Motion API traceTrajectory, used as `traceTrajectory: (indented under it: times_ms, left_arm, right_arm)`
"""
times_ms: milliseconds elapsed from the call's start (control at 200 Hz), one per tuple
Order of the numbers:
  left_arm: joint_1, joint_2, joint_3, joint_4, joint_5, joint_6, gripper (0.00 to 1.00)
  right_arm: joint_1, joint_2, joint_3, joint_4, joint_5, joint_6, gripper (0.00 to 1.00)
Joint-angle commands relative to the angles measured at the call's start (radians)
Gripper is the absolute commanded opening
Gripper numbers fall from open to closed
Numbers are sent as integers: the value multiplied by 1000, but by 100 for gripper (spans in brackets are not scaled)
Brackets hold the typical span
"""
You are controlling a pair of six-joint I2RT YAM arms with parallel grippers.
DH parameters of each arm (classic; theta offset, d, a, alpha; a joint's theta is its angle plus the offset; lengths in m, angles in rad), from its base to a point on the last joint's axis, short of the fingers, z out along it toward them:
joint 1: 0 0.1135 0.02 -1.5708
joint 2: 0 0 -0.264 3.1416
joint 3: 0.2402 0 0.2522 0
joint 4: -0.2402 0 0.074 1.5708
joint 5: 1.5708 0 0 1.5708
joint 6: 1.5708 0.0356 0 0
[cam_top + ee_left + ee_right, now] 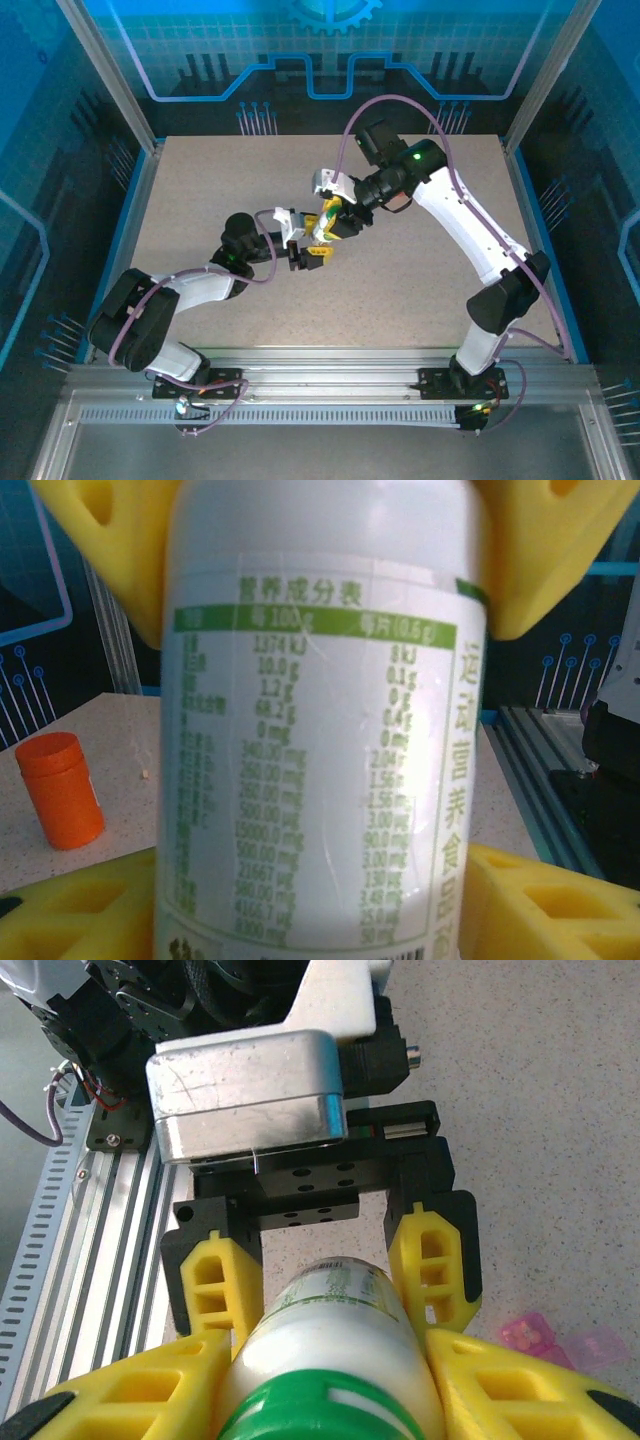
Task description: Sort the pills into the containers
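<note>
Mid-table: smooth white bottle (320, 730), printed label, green cap (320, 1418), clamped by right gripper (330, 1385), yellow lattice fingers (130, 1400). Left gripper (320, 905) flanks its base; grip unclear. Orange bottle (60, 790) upright on speckled table (520, 1110); pink box (527, 1333) lying open, contents indistinct.

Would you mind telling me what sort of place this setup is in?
It looks like a robot lab cell, not a home: two arms bolted to an aluminium rail, a speckled table, and blue circuit-print panels around it.
</note>
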Motion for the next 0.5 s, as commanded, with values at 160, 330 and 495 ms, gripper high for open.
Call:
traceTrajectory:
  times_ms: [160, 330, 495]
  left_arm:
    - [-14, -28, 12, -43, 26, 54, 66]
    - [-24, -32, 26, -77, 20, 69, 64]
    - [-35, -32, 38, -103, 21, 87, 56]
  right_arm:
    - [6, 10, 43, 12, -56, -4, 33]
    - [8, 20, 44, 7, -63, 0, 33]
    - [11, 28, 46, 8, -65, 2, 33]
